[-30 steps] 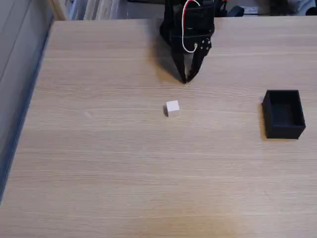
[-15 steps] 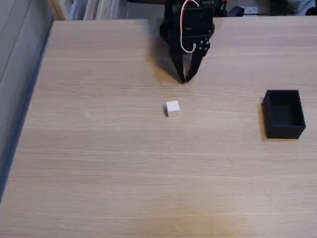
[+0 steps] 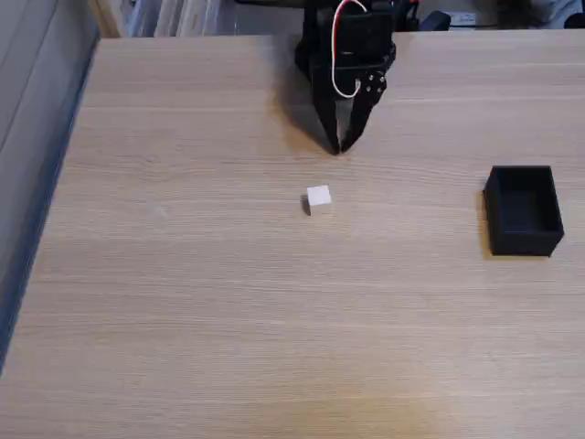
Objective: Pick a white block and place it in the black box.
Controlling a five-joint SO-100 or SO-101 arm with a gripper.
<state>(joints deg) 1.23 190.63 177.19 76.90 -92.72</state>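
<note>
A small white block (image 3: 318, 198) rests alone on the wooden table (image 3: 228, 302) near its middle. At the right side stands the black box (image 3: 523, 209), lidless, with nothing visible inside it. My black gripper (image 3: 339, 146) hangs from the arm at the far edge, fingertips pointing toward the camera and meeting at a point, shut with nothing held. The gripper's tips are a short way behind the block and slightly to its right, not touching it.
The table's left edge (image 3: 55, 183) runs along a grey wall. Shelves and clutter line the back beyond the arm's base (image 3: 352, 27). Bare wood lies between the block and the box and across the whole near half.
The gripper has hardly moved; block and box have not moved.
</note>
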